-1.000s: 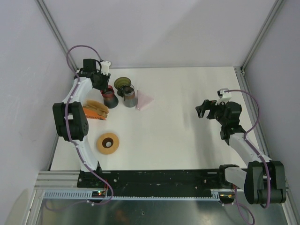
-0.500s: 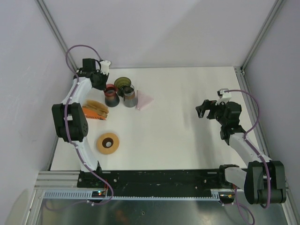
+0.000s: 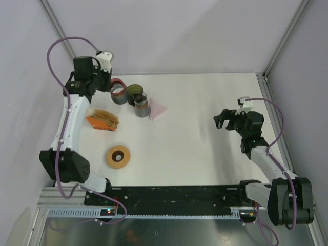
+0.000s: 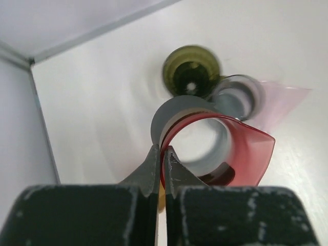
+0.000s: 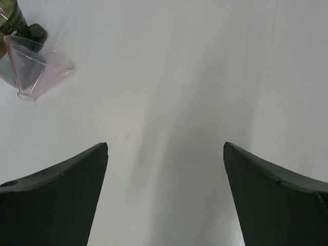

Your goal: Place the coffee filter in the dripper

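Note:
My left gripper [image 3: 109, 85] is shut on the rim of a red translucent dripper [image 3: 118, 93] with a grey base and holds it tilted above the table at the back left. In the left wrist view my fingertips [image 4: 154, 163] pinch the red dripper's [image 4: 246, 154] rim. A stack of brown coffee filters [image 3: 104, 118] sits in an orange holder on the left. A green dripper [image 3: 134, 91], a grey dripper [image 3: 142, 107] and a pink cone [image 3: 158, 109] stand close by. My right gripper [image 3: 221, 120] is open and empty at the right.
An orange ring [image 3: 118, 156] lies at the front left. The right wrist view shows the pink cone [image 5: 37, 65] on its side far ahead and bare white table [image 5: 205, 77] under my right gripper [image 5: 165, 147]. Grey walls enclose the table.
My left arm has lifted the red dripper off the table and swung it up and back to the left. The right arm has not moved.

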Robot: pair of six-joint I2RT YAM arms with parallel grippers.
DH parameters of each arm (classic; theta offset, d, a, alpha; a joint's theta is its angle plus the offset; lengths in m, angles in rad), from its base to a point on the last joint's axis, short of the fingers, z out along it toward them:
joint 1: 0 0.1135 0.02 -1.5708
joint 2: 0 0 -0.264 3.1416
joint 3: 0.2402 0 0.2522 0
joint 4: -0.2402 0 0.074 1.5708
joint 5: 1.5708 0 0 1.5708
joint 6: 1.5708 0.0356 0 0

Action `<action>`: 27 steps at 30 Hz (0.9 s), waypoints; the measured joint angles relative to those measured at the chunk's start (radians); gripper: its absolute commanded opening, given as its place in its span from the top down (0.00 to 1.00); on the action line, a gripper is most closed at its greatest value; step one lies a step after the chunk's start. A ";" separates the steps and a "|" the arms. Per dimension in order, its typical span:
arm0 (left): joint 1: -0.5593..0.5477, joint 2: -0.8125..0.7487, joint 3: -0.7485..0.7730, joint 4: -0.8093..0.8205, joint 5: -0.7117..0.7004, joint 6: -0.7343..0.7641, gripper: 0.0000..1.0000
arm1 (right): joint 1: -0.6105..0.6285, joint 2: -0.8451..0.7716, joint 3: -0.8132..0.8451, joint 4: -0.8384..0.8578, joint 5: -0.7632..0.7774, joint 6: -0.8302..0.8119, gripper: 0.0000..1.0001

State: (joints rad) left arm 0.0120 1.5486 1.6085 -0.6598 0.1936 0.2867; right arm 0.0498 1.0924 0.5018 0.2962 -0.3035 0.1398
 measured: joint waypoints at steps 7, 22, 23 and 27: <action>-0.288 -0.109 0.024 -0.080 0.001 -0.001 1.00 | 0.021 -0.012 0.054 -0.071 0.022 0.018 0.01; -0.585 0.022 -0.065 -0.125 0.100 -0.055 1.00 | 0.071 -0.048 0.110 -0.174 0.041 0.022 0.01; -0.595 0.022 -0.092 -0.113 0.103 -0.056 1.00 | 0.075 -0.048 0.110 -0.174 0.043 0.022 0.01; -0.618 0.022 -0.202 -0.043 0.106 -0.062 1.00 | 0.089 -0.048 0.110 -0.174 0.049 0.021 0.01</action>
State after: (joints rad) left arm -0.6060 1.5707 1.4063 -0.7025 0.2993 0.2249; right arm 0.1387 1.0439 0.6121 0.1226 -0.2546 0.1608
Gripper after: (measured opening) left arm 0.017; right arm 0.993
